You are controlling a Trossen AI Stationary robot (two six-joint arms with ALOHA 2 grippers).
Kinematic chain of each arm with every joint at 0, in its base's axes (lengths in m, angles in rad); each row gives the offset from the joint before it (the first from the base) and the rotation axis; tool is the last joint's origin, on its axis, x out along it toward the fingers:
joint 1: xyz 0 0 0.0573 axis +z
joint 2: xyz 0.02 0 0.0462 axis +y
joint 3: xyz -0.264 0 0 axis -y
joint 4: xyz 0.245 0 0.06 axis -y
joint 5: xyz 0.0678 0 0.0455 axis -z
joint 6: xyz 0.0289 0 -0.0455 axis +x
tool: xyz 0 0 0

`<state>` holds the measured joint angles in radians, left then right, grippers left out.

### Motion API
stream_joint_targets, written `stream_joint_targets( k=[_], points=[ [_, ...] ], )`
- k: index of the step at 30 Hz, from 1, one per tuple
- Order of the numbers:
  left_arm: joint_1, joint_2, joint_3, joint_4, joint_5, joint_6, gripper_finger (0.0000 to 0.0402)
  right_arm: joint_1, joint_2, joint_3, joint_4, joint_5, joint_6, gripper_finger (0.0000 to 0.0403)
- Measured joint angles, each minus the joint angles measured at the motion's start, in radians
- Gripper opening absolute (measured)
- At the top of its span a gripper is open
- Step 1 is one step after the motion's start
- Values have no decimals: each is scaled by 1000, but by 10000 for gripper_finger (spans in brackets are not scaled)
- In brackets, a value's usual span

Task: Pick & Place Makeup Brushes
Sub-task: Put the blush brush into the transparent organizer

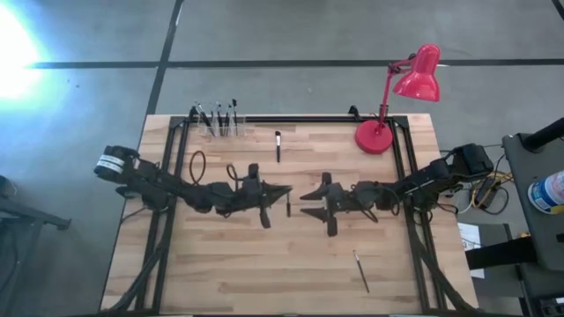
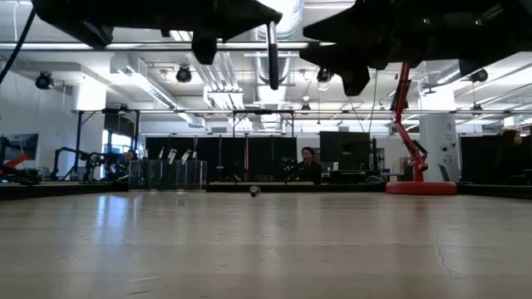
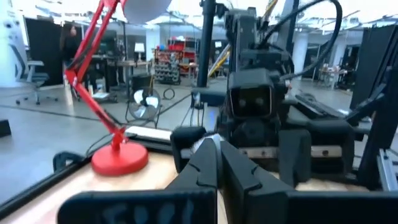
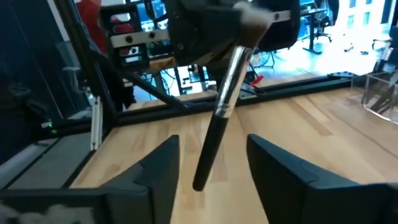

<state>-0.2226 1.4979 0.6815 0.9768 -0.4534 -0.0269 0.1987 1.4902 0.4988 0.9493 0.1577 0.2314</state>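
Note:
One makeup brush [image 4: 217, 118], with a dark handle and a silvery ferrule, hangs in the air over the middle of the table. My left gripper [image 1: 285, 189] is shut on its upper end. My right gripper [image 1: 305, 202] faces it from the right, open, a finger on each side of the hanging handle [image 4: 205, 162] without touching it. Another brush [image 1: 278, 146] lies flat on the far part of the table, and one more [image 1: 361, 271] lies near the front right. Several more stand in a clear holder [image 1: 220, 123] at the far edge. My left gripper pinches the brush between its two shut fingers at the top of the ferrule [image 4: 244, 43], by the bristle end. The fingers come in level from the table's left. The brush [image 2: 273, 54] hangs below them, handle end down, about upright and clear of the table.
A red desk lamp [image 1: 388, 114] stands at the far right corner, its base on the table. A black frame rail [image 1: 291, 119] runs along the far edge. The near half of the wooden top [image 1: 264, 273] is bare apart from the one brush. People sit in the room behind.

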Motion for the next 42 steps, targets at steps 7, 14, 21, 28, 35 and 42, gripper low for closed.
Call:
stream_joint_targets(
  k=[7, 14, 21, 28, 35, 42],
  points=[
    [0, 0, 28, 3, 25, 8, 0, 1, 0, 20, -2, 31, 5, 209],
    [0, 0, 53, 2, 51, 9, 0, 2, 0, 35, -4, 31, 24, 205],
    [-1, 9, 96, 4, 74, 27, 0, 6, 8, 52, 1, 28, 31, 205],
    [0, 59, 146, 4, 79, 57, 0, 11, 98, 102, 19, 25, 30, 193],
    [-3, 43, 148, 3, 78, 60, 0, 13, 126, 129, 25, 25, -7, 114],
    [-6, 4, 147, -71, 75, -44, 24, 21, 104, 106, 20, 30, -65, 32]
  ],
)
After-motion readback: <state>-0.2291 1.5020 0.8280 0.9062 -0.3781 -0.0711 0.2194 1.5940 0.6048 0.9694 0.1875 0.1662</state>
